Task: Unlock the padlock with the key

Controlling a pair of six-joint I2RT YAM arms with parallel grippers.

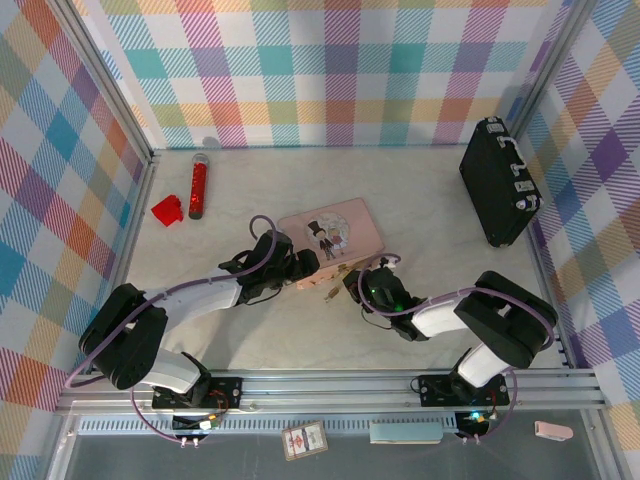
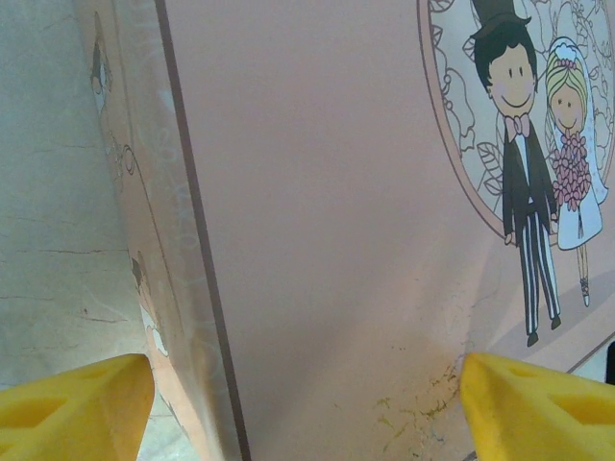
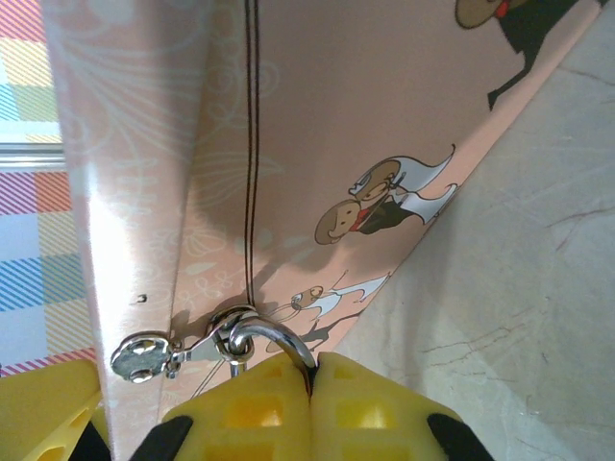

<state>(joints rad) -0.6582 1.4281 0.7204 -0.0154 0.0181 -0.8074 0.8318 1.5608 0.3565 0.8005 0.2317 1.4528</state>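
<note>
The padlock [image 1: 334, 283] hangs at the near edge of the pink tin [image 1: 330, 235]. Its silver shackle [image 3: 279, 338] passes through the ring of the tin's silver hasp [image 3: 144, 357]. My right gripper [image 3: 312, 370] is shut on the shackle, and its yellow fingertips [image 3: 384, 403] hide the brass body. From above, the right gripper [image 1: 352, 280] sits just right of the padlock. The key is hidden. My left gripper [image 2: 307, 408] stands wide open, with its fingers [image 2: 72, 408] straddling the near-left corner of the tin [image 2: 317, 192]. Seen from above, the left gripper [image 1: 303, 268] is at that corner.
A black case [image 1: 498, 182] stands at the back right near the wall. At the back left lie a red cylinder [image 1: 198, 188] and a small red piece [image 1: 166, 210]. Checked walls close in the table on three sides.
</note>
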